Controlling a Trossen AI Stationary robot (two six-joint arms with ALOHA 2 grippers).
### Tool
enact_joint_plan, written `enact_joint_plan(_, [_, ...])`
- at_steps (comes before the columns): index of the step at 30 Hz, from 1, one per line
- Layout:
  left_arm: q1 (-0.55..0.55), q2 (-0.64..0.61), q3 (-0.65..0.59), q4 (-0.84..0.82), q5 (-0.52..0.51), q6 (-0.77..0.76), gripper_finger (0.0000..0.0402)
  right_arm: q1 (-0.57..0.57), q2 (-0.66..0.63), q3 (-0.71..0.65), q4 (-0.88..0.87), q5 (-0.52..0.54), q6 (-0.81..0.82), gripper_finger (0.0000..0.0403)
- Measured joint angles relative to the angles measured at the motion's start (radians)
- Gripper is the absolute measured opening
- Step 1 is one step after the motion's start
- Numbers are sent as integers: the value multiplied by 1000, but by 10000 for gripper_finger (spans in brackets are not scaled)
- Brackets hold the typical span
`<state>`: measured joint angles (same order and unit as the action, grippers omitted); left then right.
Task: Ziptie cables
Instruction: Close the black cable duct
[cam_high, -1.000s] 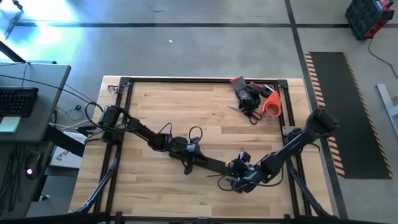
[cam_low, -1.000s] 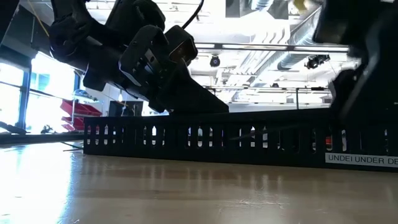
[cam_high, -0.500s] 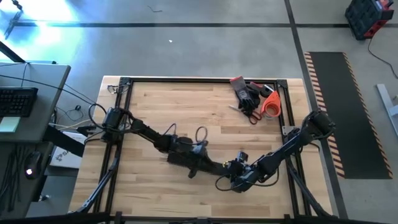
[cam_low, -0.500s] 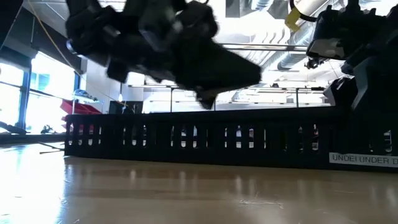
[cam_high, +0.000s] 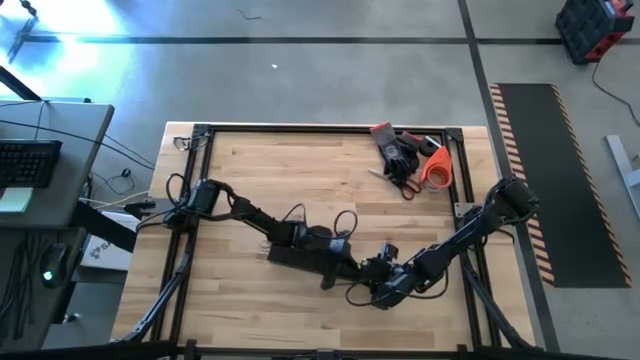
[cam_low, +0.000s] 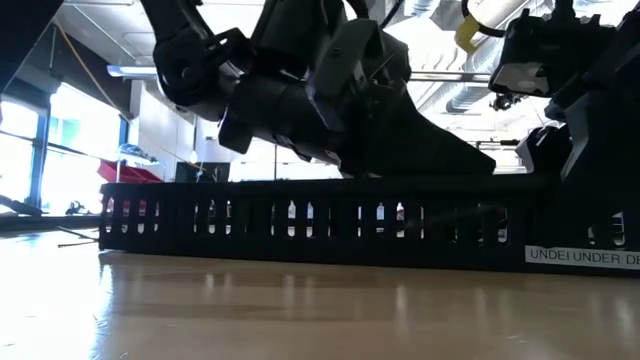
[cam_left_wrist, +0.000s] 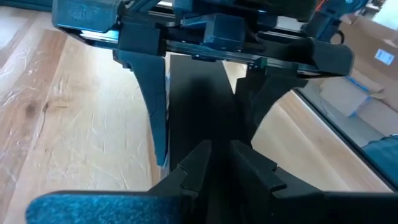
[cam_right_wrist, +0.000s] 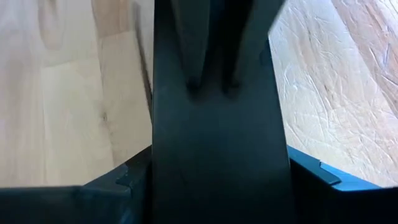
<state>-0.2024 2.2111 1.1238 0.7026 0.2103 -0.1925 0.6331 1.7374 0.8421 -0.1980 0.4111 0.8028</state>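
Note:
A rigid black comb-toothed channel (cam_high: 295, 256) lies flat along the table's middle, its slotted side facing the low view (cam_low: 300, 215). My left gripper (cam_high: 345, 262) is over the channel's right half, fingers nearly closed (cam_left_wrist: 221, 152). My right gripper (cam_high: 373, 276) is at the channel's right end, its fingers on either side of it (cam_right_wrist: 217, 180). I cannot make out the thin cables for certain in any view. My left gripper sets its two nearly closed fingertips (cam_right_wrist: 193, 81) on the channel's flat top (cam_left_wrist: 199, 106), slanting down from the table's left. The channel lies on the table under them. My right gripper takes the channel across its width near the right end, one finger (cam_right_wrist: 124, 180) on each long side (cam_right_wrist: 163, 155), slanting down from the table's right. The channel's underside stays on the table.
Dark gloves, scissors and an orange tape roll (cam_high: 437, 168) lie at the table's far right corner. A black frame rail (cam_high: 320, 128) runs round the tabletop. A thin dark strand (cam_low: 75, 241) lies on the wood left of the channel.
My left gripper has travelled along the channel's top toward the table's right edge, closing on my right gripper. The channel's left end has shifted a little toward the table's left, while its labelled right end has stayed put.

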Motion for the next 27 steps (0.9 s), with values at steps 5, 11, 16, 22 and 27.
enact_joint_plan(5, [0,12,3,-42,-12,0,44,-3,-2,0,2,-30,-49,231])
enact_joint_plan(11, [-2,13,2,-46,-9,3,44,-16,-64,5,-21,-97,-105,252])
enact_joint_plan(16, [-2,13,1,-46,-17,3,44,10,-173,11,-96,-87,-99,255])
enact_joint_plan(22, [-2,13,0,-46,-31,3,44,91,-242,11,-67,146,-74,234])
enact_joint_plan(27, [-2,13,0,-45,-34,3,44,136,-212,-27,61,249,-38,143])
